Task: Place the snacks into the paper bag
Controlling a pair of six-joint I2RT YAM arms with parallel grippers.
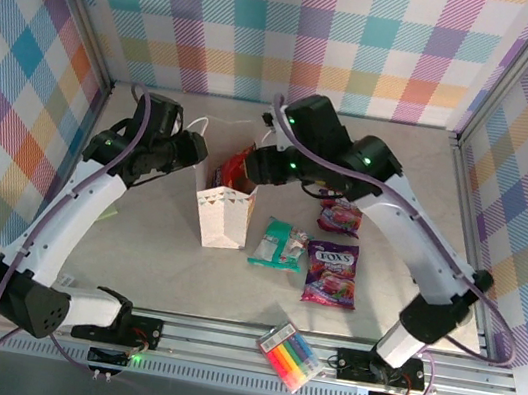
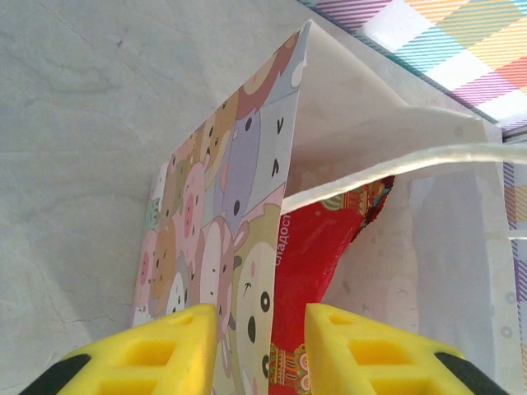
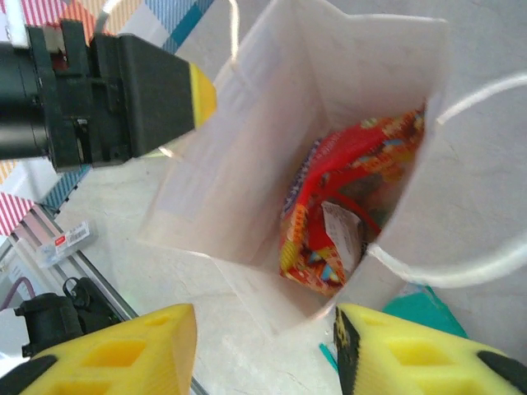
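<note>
Pastel plaid walls enclose a grey tabletop (image 1: 132,257), where a white cartoon-print paper bag (image 1: 222,219) stands at centre with a large glossy red chip bag (image 3: 338,206) inside. The left gripper (image 2: 262,325) is spread astride the bag's 10 o'clock wall, and the right gripper (image 3: 265,329) hangs spread and empty over its mouth. A teal plastic packet (image 1: 279,244) and a purple candy bag (image 1: 331,274) lie at the bag's 3 and 4 o'clock.

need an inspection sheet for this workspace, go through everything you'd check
surface: pale table, no spills seen
job's things: paper bag upright and open, red chip bag inside; teal packet, purple candy bag and small magenta packet lying on the table to its right
clutter: marker pen pack on the front rail
grippers: left gripper open, astride the bag's wall; right gripper open above the bag's mouth
cables: a cable along each arm, none across the packets
surroundings: plaid walls on three sides
</note>
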